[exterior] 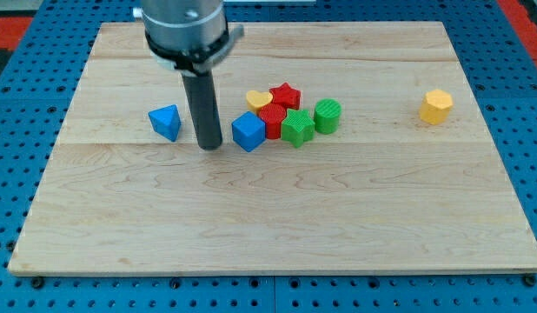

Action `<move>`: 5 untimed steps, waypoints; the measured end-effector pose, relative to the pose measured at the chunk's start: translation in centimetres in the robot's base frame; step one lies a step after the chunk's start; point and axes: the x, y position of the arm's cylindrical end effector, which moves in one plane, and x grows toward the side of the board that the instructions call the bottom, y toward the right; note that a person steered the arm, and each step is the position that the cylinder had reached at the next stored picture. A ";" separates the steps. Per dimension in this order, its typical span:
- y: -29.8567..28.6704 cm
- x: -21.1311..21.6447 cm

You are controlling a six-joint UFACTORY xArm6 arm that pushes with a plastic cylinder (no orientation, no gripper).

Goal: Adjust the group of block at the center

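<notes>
A tight group sits at the board's centre: a blue cube (248,132), a red cylinder (273,121), a green star (296,128), a green cylinder (328,116), a red star (286,96) and a yellow heart (259,100). The heart touches the red star's left side. My tip (209,144) rests on the board just left of the blue cube, between it and a blue triangular block (166,122). A small gap separates the tip from the cube.
A yellow hexagonal block (435,106) stands alone near the view's right edge of the wooden board (277,217). The rod's dark mount (183,30) hangs over the board's top left part.
</notes>
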 end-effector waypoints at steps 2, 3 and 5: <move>4.0 0.2; 8.2 1.6; 20.2 -2.1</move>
